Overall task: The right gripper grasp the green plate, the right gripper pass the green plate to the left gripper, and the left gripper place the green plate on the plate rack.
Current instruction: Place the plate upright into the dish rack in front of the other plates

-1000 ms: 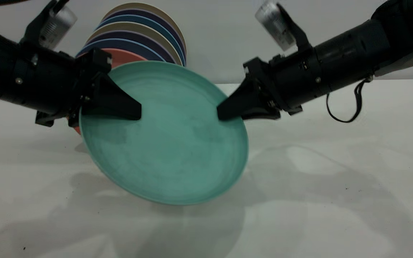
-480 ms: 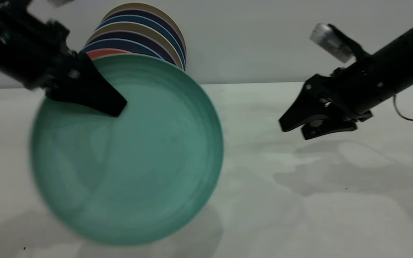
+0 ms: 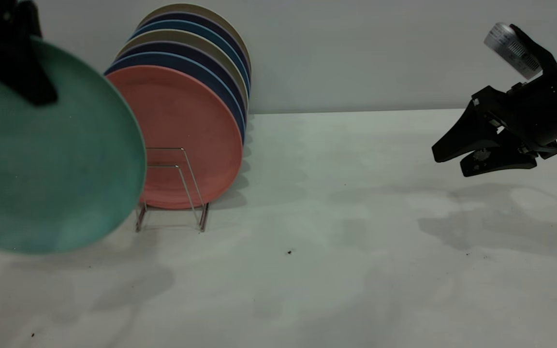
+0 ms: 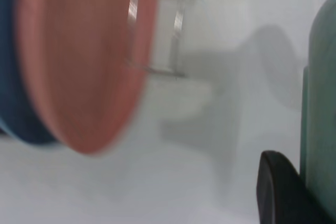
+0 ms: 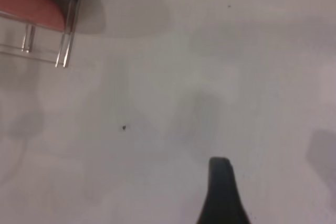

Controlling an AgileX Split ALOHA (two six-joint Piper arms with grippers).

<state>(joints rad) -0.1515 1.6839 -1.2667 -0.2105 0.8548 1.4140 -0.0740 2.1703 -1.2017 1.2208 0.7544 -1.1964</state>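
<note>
The green plate point(image 3: 51, 159) hangs tilted at the far left, above the table and to the left front of the plate rack point(image 3: 172, 188). My left gripper point(image 3: 36, 92) is shut on the plate's upper rim; its arm runs off the top left corner. In the left wrist view the green plate point(image 4: 320, 103) shows edge-on beside one of the fingers point(image 4: 278, 192), with the rack point(image 4: 157, 30) beyond. My right gripper point(image 3: 447, 163) is open and empty at the far right, above the table. The right wrist view shows one of its fingers point(image 5: 223, 192) over bare table and a corner of the rack point(image 5: 47, 45).
A salmon-pink plate point(image 3: 186, 135) stands at the front of the rack, with several dark blue and beige plates point(image 3: 196, 53) behind it. Two wire loops in front of the pink plate hold nothing. A grey wall rises behind the white table point(image 3: 331, 241).
My left gripper has carried the green plate left and up, uncovering the rack and pink plate. My right gripper has let go of the plate and drawn back to the right.
</note>
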